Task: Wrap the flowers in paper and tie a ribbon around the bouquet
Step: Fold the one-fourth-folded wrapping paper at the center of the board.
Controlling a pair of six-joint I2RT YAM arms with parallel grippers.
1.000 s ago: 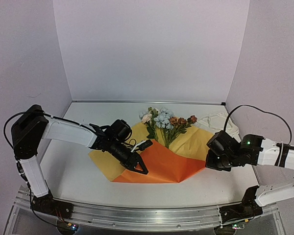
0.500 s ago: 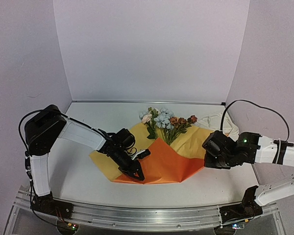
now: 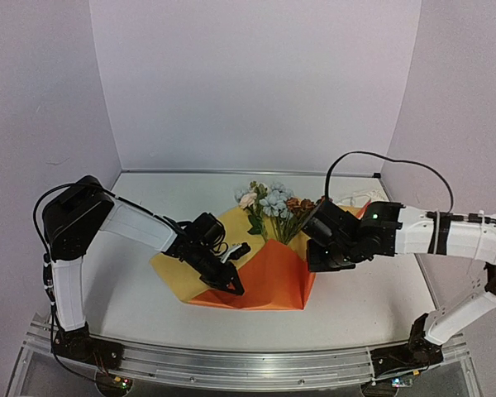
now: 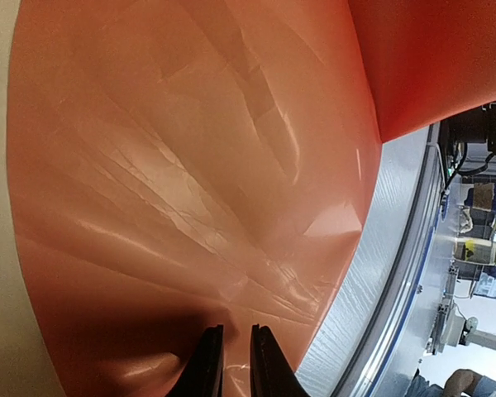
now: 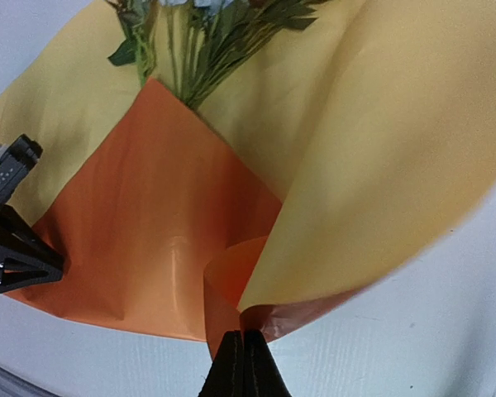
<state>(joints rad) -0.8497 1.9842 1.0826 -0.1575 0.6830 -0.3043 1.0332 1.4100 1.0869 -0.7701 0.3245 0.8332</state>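
1. The paper lies in the middle of the surface, yellow face up at the far side and an orange flap folded over the near part.
2. The flowers lie on it with their long axis running near to far. The blooms are past the far edge and the stems disappear under the peak of the orange flap.
3. The right jaws are closed on the paper's right edge and hold it raised off the surface. In the right wrist view the yellow face curls up and over from the pinch.
4. The left jaws stand narrow, with a slit between them. Their tips are down on the left part of the orange flap near its near edge, and nothing shows in the gap.
5. The key relation is that the stems lie to the left of the right jaws, between the two arms. The raised flap should therefore travel leftward, square across the stem axis.
6. The right arm is the one placed to do this. The left jaws appear to be pinning the first fold and sit in the path of the flap's landing.
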